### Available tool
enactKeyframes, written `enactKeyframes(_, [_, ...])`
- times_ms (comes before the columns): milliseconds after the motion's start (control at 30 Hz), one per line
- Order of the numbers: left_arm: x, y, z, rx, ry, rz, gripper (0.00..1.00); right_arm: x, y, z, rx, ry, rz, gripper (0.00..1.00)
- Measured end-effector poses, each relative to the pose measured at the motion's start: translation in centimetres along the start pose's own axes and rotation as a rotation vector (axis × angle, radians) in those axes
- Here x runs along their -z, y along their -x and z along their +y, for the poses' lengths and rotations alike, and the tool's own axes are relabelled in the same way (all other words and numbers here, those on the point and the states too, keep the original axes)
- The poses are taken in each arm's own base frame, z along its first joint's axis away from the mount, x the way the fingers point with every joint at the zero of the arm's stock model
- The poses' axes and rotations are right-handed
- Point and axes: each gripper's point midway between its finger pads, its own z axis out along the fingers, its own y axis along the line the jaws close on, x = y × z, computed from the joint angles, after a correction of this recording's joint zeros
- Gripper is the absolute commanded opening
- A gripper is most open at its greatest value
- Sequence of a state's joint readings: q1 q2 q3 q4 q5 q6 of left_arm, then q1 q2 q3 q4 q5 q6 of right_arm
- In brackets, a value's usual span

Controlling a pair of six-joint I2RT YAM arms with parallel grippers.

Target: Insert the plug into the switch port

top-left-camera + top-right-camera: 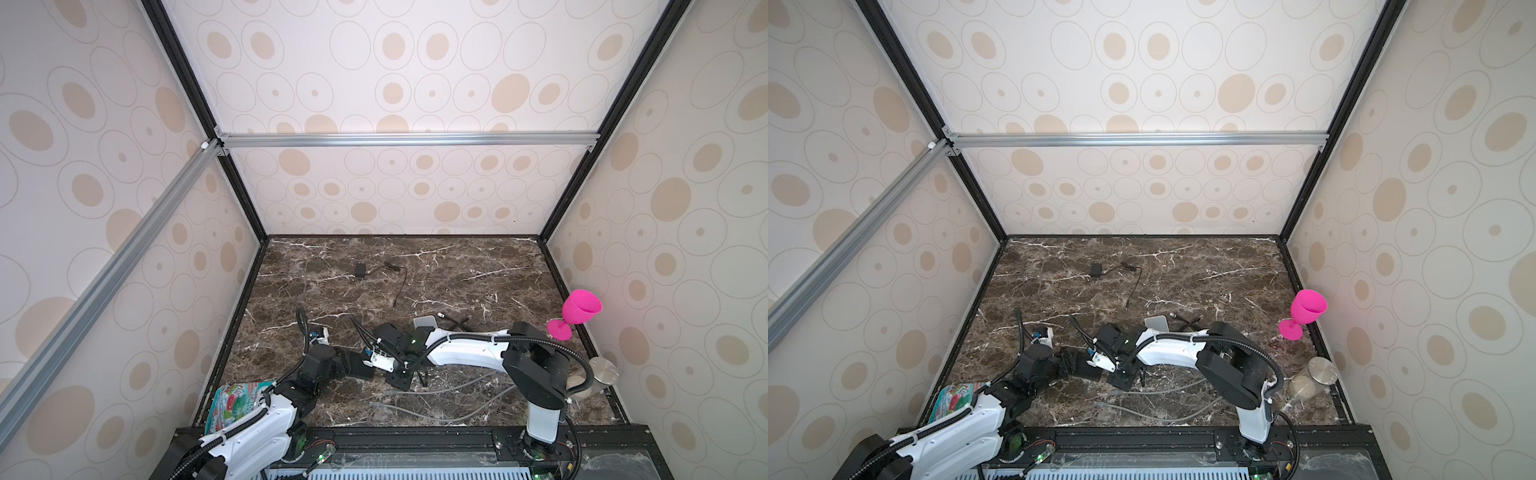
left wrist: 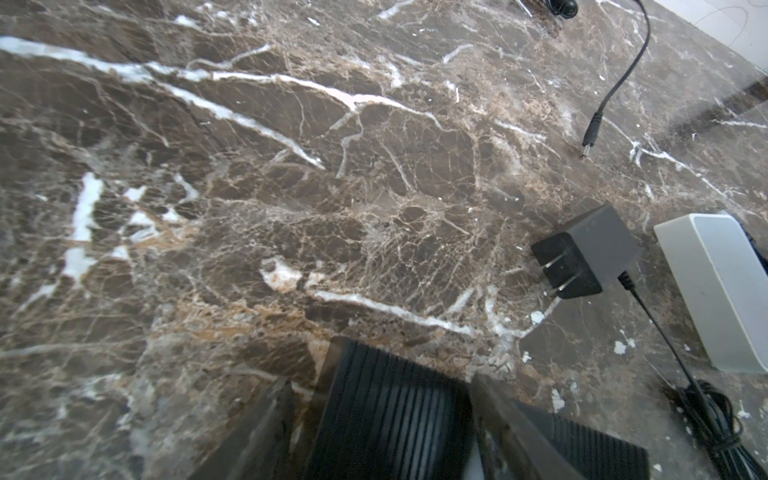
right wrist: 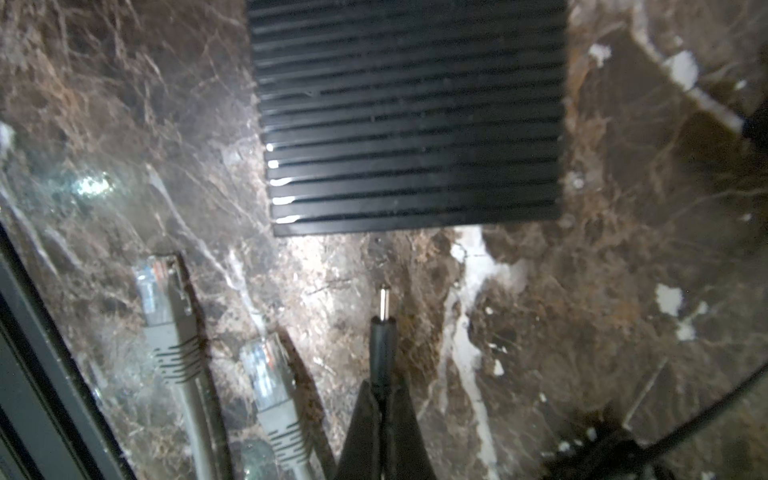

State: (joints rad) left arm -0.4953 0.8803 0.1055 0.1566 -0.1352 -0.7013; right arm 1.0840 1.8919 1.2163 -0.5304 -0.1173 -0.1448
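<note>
I am watching the right gripper (image 3: 382,388) pinching the black plug (image 3: 383,340) by its sleeve. Its jaws are closed narrow on it, and the metal tip is sticking out in front. The tip is pointing at the near edge of the ribbed black switch (image 3: 411,116), but a strip of the marble table (image 3: 582,291) is showing between them, so they are not touching. The port itself I cannot see.

The left gripper (image 2: 382,382) is standing with jaws wide, one on each side of the switch. A bit of marble is showing between one of the fingers (image 2: 266,432) and the switch side, so I am reading the jaws as open around it, not clamped.

Two grey network cables (image 3: 174,332) are lying just beside the plug. A black power adapter (image 2: 586,253) is lying next to a white box (image 2: 715,291).

In both top views the left arm (image 1: 266,419) and the right arm (image 1: 465,353) are meeting in the lower middle of the frame. A pink goblet (image 1: 579,309) is sitting at the right edge of the table
</note>
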Motion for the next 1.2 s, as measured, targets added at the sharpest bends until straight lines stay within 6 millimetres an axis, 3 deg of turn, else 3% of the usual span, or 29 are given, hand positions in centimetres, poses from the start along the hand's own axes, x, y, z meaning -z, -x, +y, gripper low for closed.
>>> enactKeyframes(333, [-0.1,0.1,-0.2,-0.002,-0.001,0.004,0.66,0.3,1.6,-0.2,0.002,0.002,-0.032,0.0])
enactKeyframes(567, [-0.1,0.1,-0.2,-0.003,-0.003,0.005,0.67,-0.5,1.5,-0.3,-0.003,0.006,-0.007,0.0])
enactKeyframes(1200, [-0.1,0.1,-0.2,-0.007,-0.004,0.006,0.67,-0.5,1.6,-0.4,-0.006,0.002,-0.011,0.0])
